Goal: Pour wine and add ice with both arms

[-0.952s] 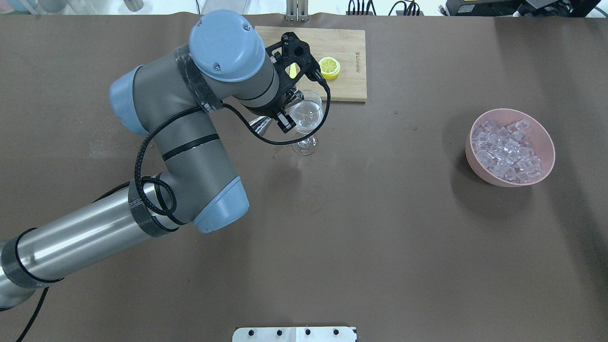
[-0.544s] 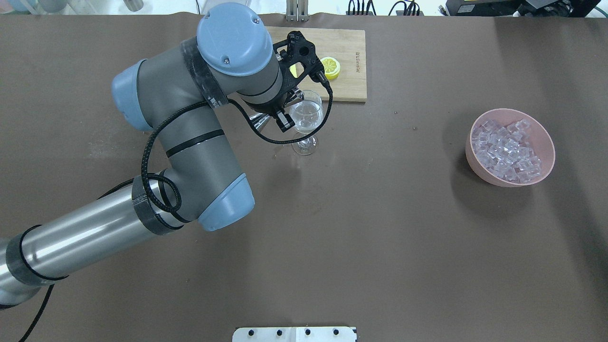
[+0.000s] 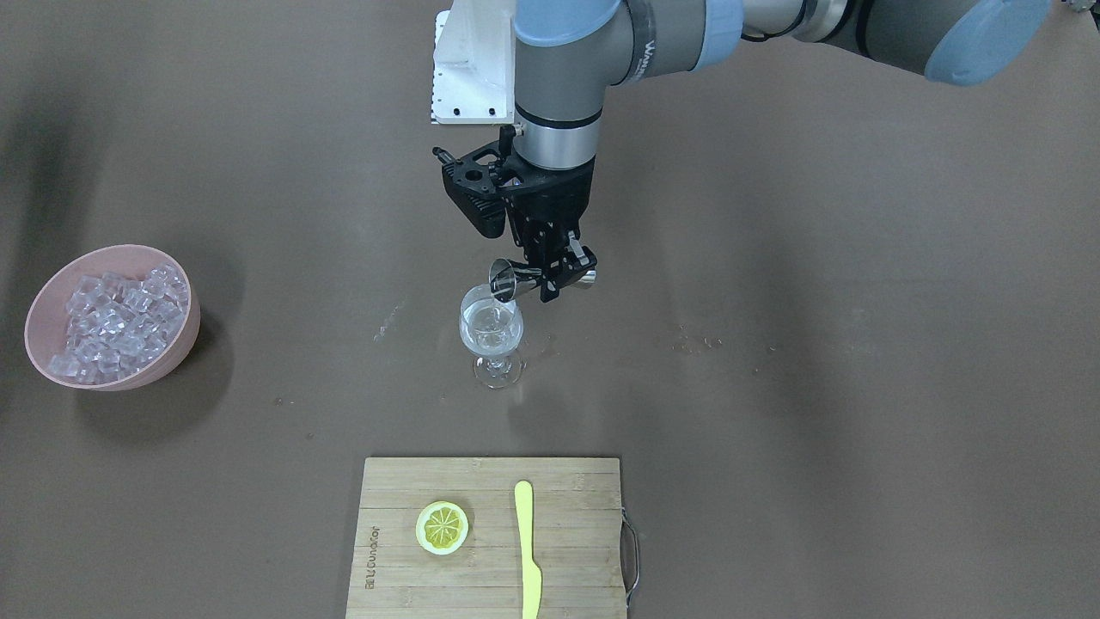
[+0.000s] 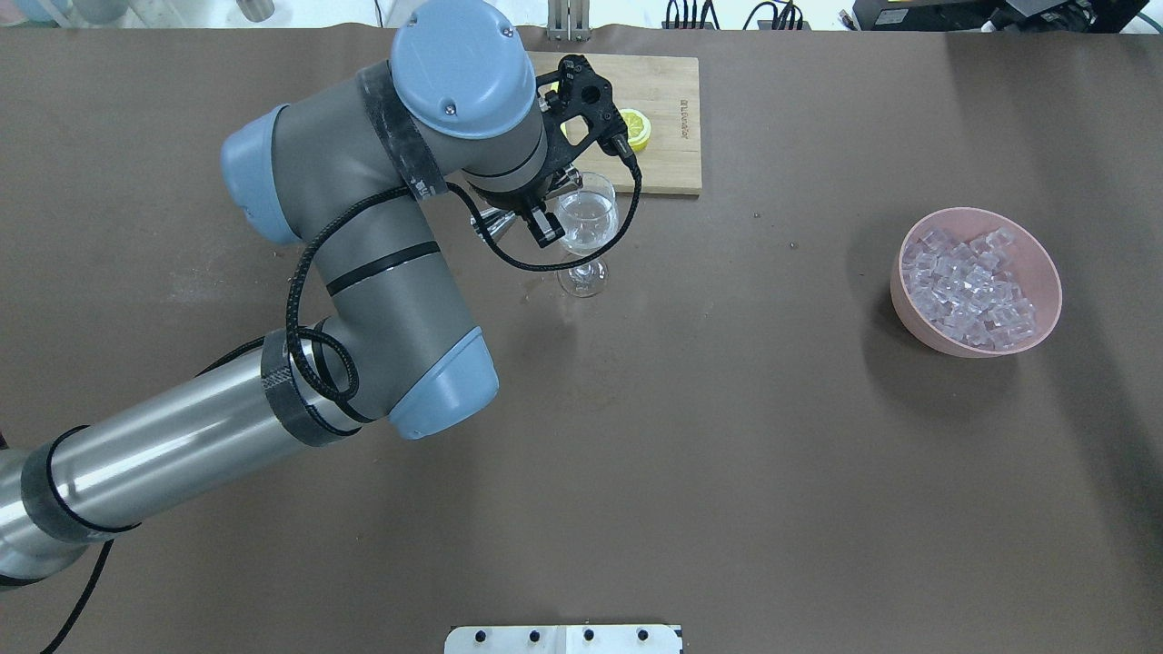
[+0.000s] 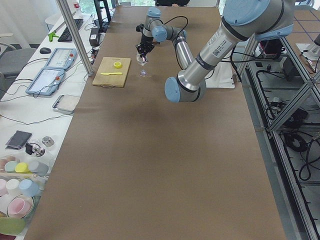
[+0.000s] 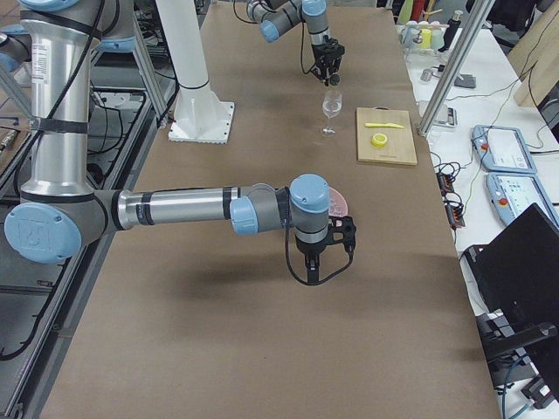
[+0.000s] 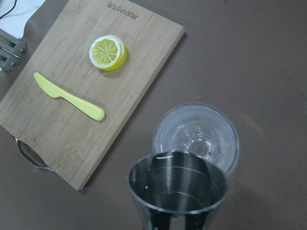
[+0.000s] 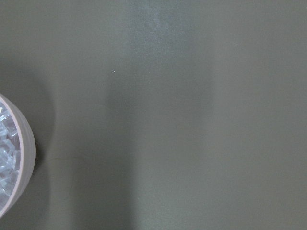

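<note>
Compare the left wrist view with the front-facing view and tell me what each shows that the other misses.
Only the left wrist view looks down into the mouth of the steel jigger. Only the front-facing view shows the left gripper clamping that jigger, plus the pink bowl of ice. Both show the wine glass, cutting board, lemon slice and yellow knife.

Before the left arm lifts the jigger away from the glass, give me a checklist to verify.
1. Left gripper shut on the jigger: ok.
2. Jigger's mouth over the wine glass rim: ok.
3. Wine glass upright, wine inside: ok.
4. Jigger fully emptied: cannot tell.
5. Ice heaped in pink bowl, apart from glass: ok.
6. Right gripper open for ice: cannot tell.
</note>
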{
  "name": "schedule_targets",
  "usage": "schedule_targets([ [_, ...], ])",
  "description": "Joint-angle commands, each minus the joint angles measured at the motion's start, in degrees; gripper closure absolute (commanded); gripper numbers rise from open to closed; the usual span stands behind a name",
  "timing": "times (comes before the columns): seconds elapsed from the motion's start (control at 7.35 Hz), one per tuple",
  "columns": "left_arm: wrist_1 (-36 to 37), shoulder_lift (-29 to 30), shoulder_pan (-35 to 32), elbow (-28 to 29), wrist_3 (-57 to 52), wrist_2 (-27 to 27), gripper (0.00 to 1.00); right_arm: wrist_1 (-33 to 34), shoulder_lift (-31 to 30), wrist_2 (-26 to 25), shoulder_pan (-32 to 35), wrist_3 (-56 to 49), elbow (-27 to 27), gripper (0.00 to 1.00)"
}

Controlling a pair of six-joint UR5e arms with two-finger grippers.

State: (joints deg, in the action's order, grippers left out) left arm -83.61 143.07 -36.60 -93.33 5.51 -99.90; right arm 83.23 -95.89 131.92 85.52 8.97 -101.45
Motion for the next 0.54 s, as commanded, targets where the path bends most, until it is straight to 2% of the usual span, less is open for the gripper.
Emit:
schedule_targets([
  [0.0,3.34,2.11,0.04,0.69,-2.07,1.8,1.0,0.0,0.0,0.01,0.0,0.0,0.29,0.0],
  [0.41,5.56,3.61,0.13,1.83,-4.01,3.56,1.0,0.0,-0.18,0.01,0.0,0.0,0.29,0.0],
])
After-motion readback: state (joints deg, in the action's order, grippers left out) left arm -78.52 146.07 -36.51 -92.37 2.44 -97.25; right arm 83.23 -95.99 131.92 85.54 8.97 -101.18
